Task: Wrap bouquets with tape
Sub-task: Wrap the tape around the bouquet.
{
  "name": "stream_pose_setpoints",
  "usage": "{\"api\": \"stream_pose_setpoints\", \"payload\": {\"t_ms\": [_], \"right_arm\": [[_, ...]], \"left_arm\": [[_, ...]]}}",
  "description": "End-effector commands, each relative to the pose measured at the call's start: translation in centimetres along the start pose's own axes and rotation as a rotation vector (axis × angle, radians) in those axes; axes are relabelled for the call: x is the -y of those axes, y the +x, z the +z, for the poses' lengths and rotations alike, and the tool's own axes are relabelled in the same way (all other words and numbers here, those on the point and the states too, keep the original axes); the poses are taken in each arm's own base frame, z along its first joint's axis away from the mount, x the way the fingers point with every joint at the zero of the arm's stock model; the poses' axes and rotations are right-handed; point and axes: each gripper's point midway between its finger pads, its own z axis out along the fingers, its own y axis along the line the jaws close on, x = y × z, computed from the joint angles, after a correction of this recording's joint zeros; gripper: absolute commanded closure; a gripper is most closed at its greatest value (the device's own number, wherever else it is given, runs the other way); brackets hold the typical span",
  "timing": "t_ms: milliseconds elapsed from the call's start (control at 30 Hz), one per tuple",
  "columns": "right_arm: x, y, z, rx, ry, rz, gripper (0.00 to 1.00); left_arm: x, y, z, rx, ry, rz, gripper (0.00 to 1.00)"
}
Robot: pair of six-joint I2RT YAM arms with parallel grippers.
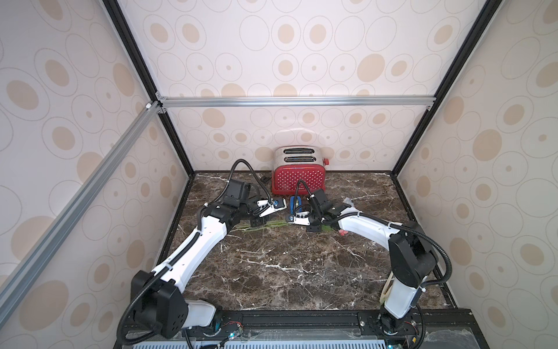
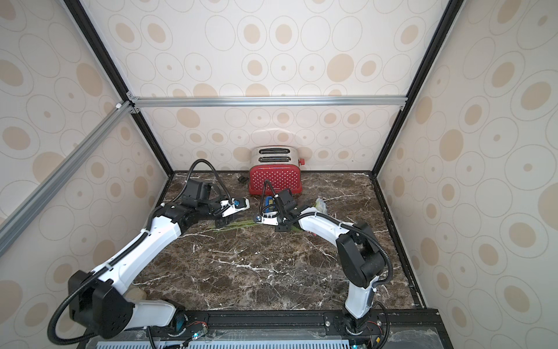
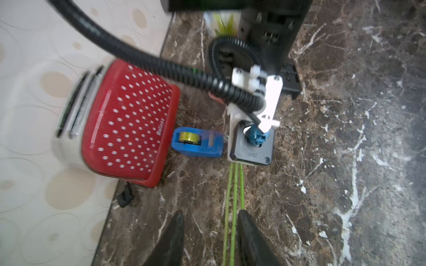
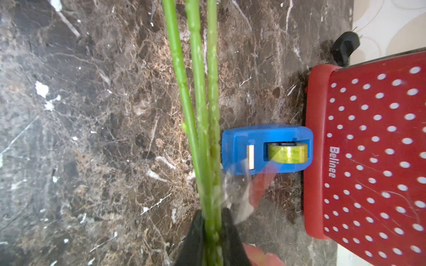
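Mostly stems on show. Bouquet (image 1: 273,224) lies low across the far middle of the marble tabletop (image 1: 287,272), seen in both top views. Thin green stems (image 4: 200,115) run toward the robot's left; three can be counted in the right wrist view. Blooms are at the robot's right end, largely hidden behind the right arm. One pale bloom (image 2: 320,205) shows past the arm, and a bit of pink petal (image 1: 342,232) on its near side. Cannot tell whether the stems rest on the marble or hang just above it.

Right gripper (image 4: 213,221): black fingers pressed together on the stems, clamped tight. A scrap of clear film (image 4: 237,198), blurred, clings at the stems just ahead of those fingers. Cannot tell if it is wound round them.

Left gripper (image 3: 211,221): jaws apart, high above the stems. No contact. It stands toward the free stem ends, well apart from the right gripper.

Tape dispenser (image 4: 265,147): blue, just beyond the stems, on the far side between the two grippers. Yellowish tape roll (image 4: 288,153) sits in it. The roll end butts against the red polka-dot toaster (image 4: 368,149); the cutter end faces the stems. Toaster stands at the back wall. Small black plug (image 3: 125,198) lies on the marble beside the toaster's base.
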Motion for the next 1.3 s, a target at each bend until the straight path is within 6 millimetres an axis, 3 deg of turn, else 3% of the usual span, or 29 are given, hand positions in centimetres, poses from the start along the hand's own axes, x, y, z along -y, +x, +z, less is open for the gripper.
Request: {"api": "stream_pose_setpoints", "payload": {"t_ms": [0,267,467,767,967,1167,1267], "right_arm": [[2.4,-1.5,-1.1,0.027,0.162,-0.085,1.0],[2.4,-1.7,-1.6,-0.021,0.278,-0.18,1.0],[3.1,-2.2,-2.0,-0.017,0.367,-0.193,1.0],[3.4,-2.5,-2.9,0.009,0.451,-0.223,1.0],[3.0,-3.0,-3.0,0.025,0.45,-0.246,1.0],[2.9,-3.1,-3.2,0.035,0.47,-0.239,1.0],[2.4,-2.9,-3.0,0.031,0.446,-0.234,1.0]], "left_arm": [[1.1,1.9,1.6,-0.075,0.108,-0.024,0.62],[1.3,3.0,5.3,-0.103,0.28,-0.044,0.61],[2.0,2.1,6.8,-0.045,0.384,-0.076,0.58],[2.9,3.6,9.0,-0.095,0.446,-0.083,0.57],[2.7,3.2,10.1,-0.084,0.433,-0.068,0.44],[3.5,3.8,10.8,-0.106,0.478,-0.072,0.53],[3.1,3.8,11.1,-0.109,0.456,-0.07,0.7]]}}
